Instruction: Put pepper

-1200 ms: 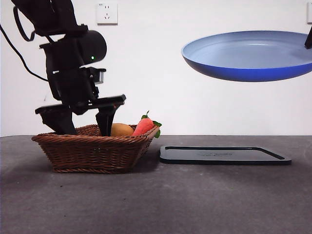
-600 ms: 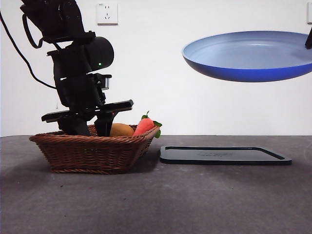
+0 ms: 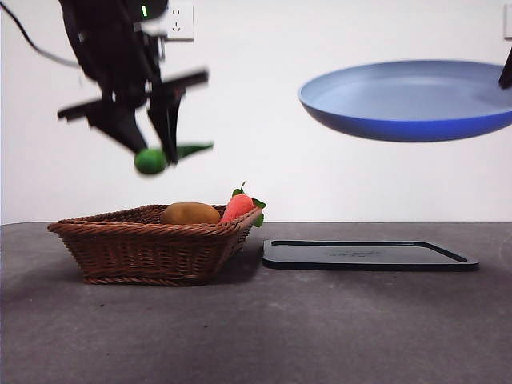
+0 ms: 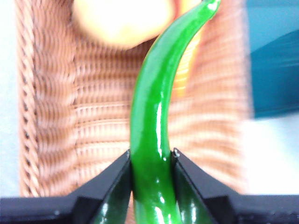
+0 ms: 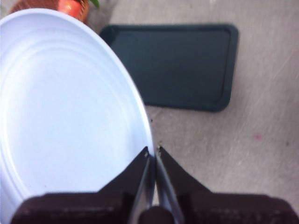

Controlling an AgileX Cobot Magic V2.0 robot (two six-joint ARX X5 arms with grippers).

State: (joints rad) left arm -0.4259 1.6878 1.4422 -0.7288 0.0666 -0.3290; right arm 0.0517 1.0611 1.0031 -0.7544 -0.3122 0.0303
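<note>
The long glossy green pepper (image 4: 152,121) is clamped between the jaws of my left gripper (image 4: 150,156), which is shut on it. In the front view that gripper (image 3: 148,148) hangs well above the wicker basket (image 3: 152,244), with the pepper (image 3: 160,158) sticking out both sides of the jaws. My right gripper (image 5: 153,151) is shut on the rim of a blue plate (image 5: 65,107). The plate (image 3: 412,100) is held high in the air at the right, above the black tray (image 3: 368,254).
In the basket lie an orange-yellow fruit (image 3: 190,214) and a red-orange carrot-like piece with green leaves (image 3: 238,206). The black tray (image 5: 180,65) lies flat on the grey table right of the basket. A wall socket (image 3: 178,22) is on the white wall behind.
My left gripper has risen out of the basket, lifting the pepper well above it. The blue plate has barely moved.
</note>
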